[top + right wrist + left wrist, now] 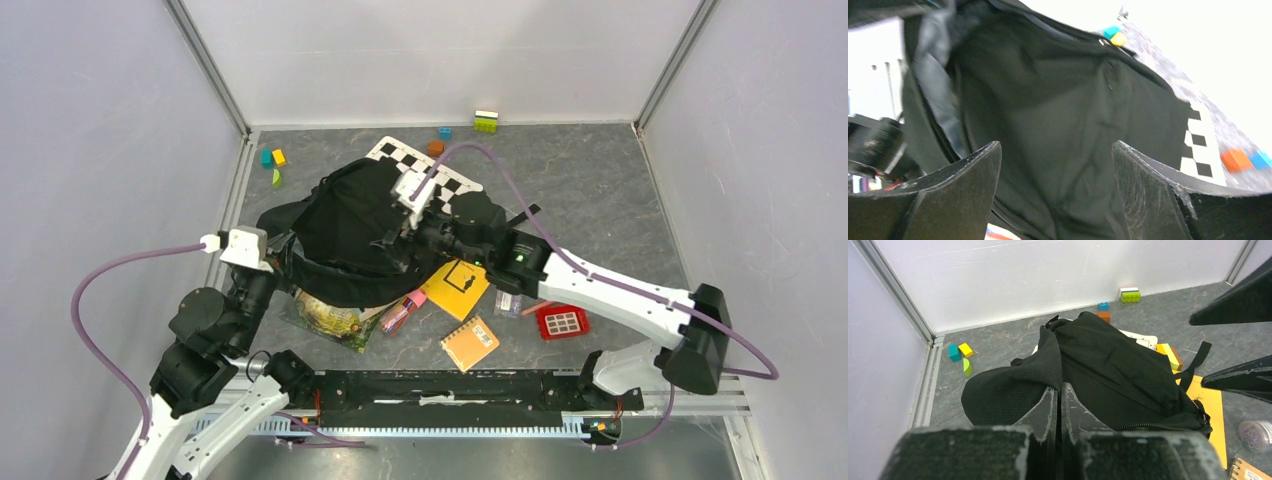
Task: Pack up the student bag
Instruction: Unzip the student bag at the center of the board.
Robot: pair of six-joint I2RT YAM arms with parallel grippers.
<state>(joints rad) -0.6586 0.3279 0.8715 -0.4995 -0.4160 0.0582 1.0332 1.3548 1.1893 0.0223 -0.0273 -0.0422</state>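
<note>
The student bag (345, 225) is a large black fabric backpack lying in the middle of the floor, with a strap (1195, 362) trailing off its right side. My left gripper (288, 262) is at the bag's left edge. In the left wrist view this gripper (1059, 388) is shut, with a fold of the bag's fabric (1013, 385) pinched at its tips. My right gripper (392, 242) is at the bag's right side. The right wrist view shows it (1057, 150) open and empty, facing the bag's dark inner lining (1058, 105).
A yellow book (456, 287), an orange notebook (470, 343), a red calculator (562, 321), a pink pencil case (403, 311) and a green picture book (330, 318) lie near the bag. A checkerboard (395, 153) and coloured blocks (486, 121) sit behind it.
</note>
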